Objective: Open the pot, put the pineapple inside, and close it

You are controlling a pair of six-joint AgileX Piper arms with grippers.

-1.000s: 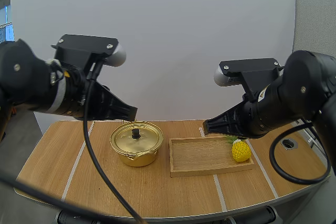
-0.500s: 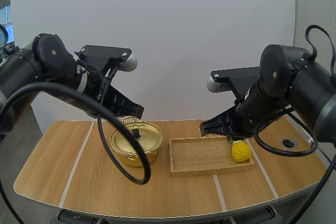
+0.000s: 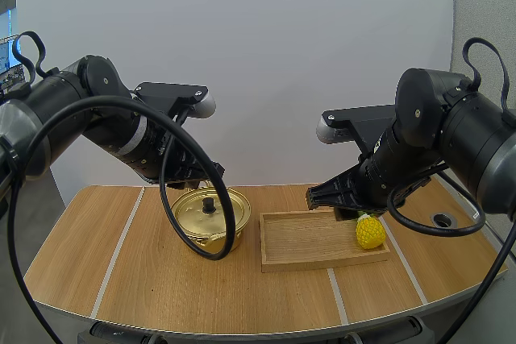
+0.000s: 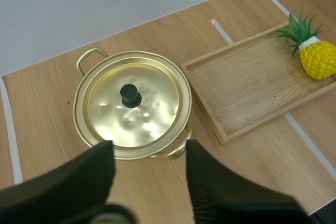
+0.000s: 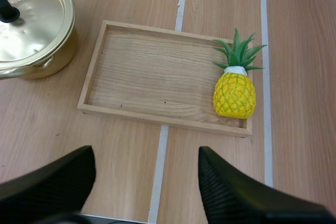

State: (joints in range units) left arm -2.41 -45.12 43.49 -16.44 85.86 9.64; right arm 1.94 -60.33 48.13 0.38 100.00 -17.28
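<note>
A gold pot (image 3: 208, 219) with its lid on and a black knob (image 3: 209, 205) stands left of centre on the table. My left gripper (image 3: 208, 175) hangs just above and behind it. In the left wrist view its fingers stand apart, open (image 4: 149, 150) and holding nothing, over the pot's (image 4: 131, 103) near rim. A yellow pineapple (image 3: 370, 232) lies at the right end of the wooden tray (image 3: 310, 241). My right gripper (image 3: 319, 196) hovers above the tray's far edge. It is open (image 5: 146, 156), well above the tray (image 5: 152, 72) and the pineapple (image 5: 234, 94).
White tape lines (image 3: 121, 239) cross the wooden table. A round hole (image 3: 442, 220) sits near the table's right edge. Bare tabletop lies in front of the pot and the tray. The pot (image 5: 31, 24) stands close beside the tray's left end.
My left arm has swung in and come down toward the pot. My right arm has shifted slightly left over the tray. Pot, tray and pineapple have stayed where they were.
</note>
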